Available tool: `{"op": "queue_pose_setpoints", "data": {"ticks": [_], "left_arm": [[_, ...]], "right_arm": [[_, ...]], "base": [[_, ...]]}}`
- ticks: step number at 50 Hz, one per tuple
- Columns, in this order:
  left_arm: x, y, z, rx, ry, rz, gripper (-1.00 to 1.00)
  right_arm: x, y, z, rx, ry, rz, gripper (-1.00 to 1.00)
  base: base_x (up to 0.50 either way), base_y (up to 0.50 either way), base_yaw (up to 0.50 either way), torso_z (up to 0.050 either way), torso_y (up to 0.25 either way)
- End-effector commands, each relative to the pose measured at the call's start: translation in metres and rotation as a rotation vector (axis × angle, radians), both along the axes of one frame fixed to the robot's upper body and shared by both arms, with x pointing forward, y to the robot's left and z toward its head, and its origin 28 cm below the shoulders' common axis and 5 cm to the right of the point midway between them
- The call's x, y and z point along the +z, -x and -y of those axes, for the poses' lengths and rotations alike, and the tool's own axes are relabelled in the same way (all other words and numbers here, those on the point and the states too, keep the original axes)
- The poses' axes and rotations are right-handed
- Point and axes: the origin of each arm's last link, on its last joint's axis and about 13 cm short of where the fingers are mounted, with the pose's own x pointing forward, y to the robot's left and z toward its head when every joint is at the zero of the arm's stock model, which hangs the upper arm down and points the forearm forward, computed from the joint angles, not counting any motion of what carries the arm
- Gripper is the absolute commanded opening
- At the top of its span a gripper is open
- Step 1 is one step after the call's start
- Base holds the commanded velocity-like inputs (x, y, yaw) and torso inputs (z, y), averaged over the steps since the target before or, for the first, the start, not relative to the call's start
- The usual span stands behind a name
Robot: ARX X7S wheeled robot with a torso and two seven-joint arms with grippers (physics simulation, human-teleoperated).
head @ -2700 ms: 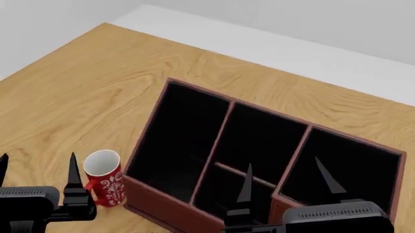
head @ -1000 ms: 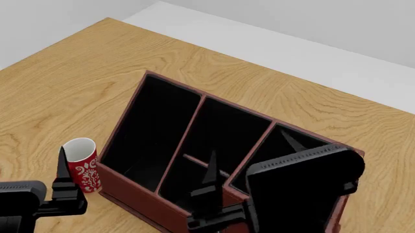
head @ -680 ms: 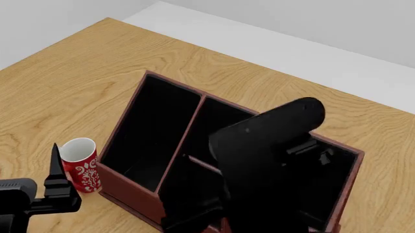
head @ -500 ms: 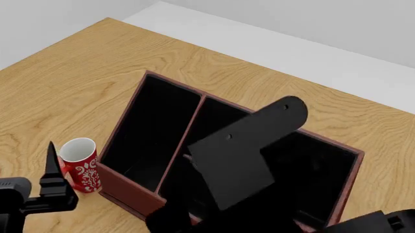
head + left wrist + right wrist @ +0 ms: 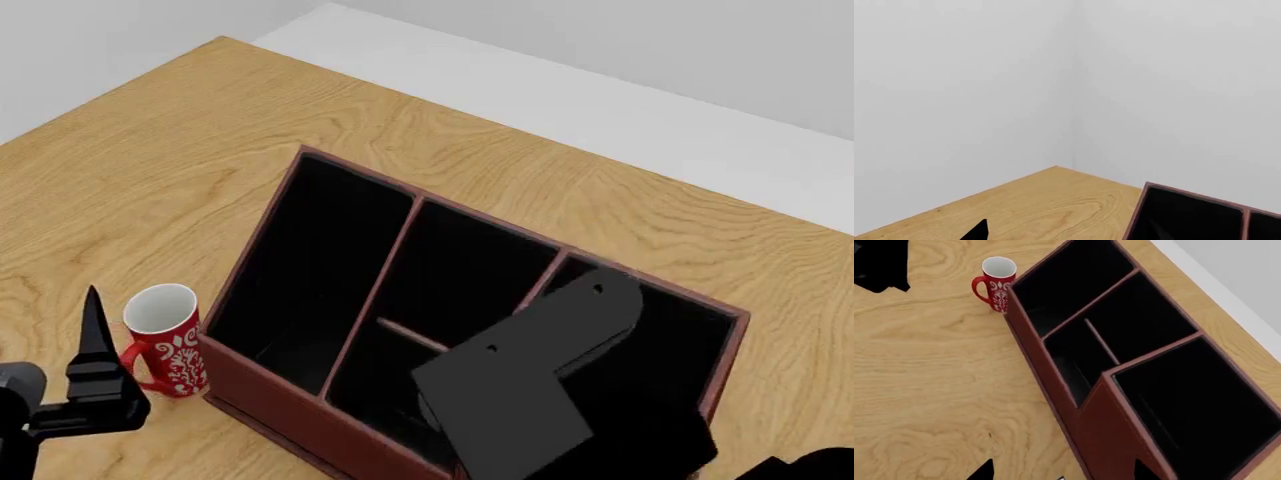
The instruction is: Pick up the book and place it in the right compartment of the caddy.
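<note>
The caddy (image 5: 350,176) is a dark red box with black lining at the middle of the wooden table. Its right compartment (image 5: 1201,405) is squarish with taller walls, and nothing shows inside it. In the head view my right arm (image 5: 534,390) partly covers that compartment (image 5: 687,325). My right gripper (image 5: 1062,472) hangs open above the caddy's near wall (image 5: 1087,430), one fingertip over the table and one over the raised corner. My left gripper (image 5: 1067,236) is open near the table's left; one of its fingers (image 5: 94,335) stands beside the mug. Only a small bit of the book shows, at the bottom edge of the right wrist view.
A red mug with a white pattern (image 5: 163,335) stands just left of the caddy's near corner, and the mug (image 5: 995,280) also shows from the right wrist. The table's far edge (image 5: 441,75) runs behind the caddy, with white floor past it.
My right arm has swung up and across over the caddy and now hangs over its right part. The left gripper has drifted a little left. Caddy and mug have stayed put for the last second.
</note>
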Motion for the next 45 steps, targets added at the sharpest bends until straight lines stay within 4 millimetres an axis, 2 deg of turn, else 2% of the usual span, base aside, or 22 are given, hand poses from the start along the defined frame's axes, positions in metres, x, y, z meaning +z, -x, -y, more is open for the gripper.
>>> {"op": "queue_pose_setpoints", "data": {"ticks": [1,12,22,36,45], "left_arm": [[0.003,0.001,-0.001,0.001,0.008,0.006,1.0],[0.004,0.002,0.0,0.0,0.005,0.008,1.0],[0.001,0.0,-0.001,0.002,0.005,0.002,1.0],[0.001,-0.001,-0.001,0.001,0.006,0.0,1.0],[0.001,-0.001,-0.001,0.0,0.008,0.004,1.0]], "right_arm": [[-0.014,0.0,0.009,-0.034,0.018,-0.122,1.0],[-0.029,-0.008,0.011,-0.033,0.019,-0.171,1.0],[-0.052,-0.021,0.01,-0.03,0.032,-0.241,1.0],[-0.06,-0.046,0.011,-0.021,0.049,-0.288,1.0],[-0.068,-0.05,0.013,-0.037,0.07,-0.309,1.0]], "base": [[0.0,0.0,0.0,0.0,0.0],[0.0,0.0,0.0,0.0,0.0],[0.0,0.0,0.0,0.0,0.0],[0.0,0.0,0.0,0.0,0.0],[0.0,0.0,0.0,0.0,0.0]]}}
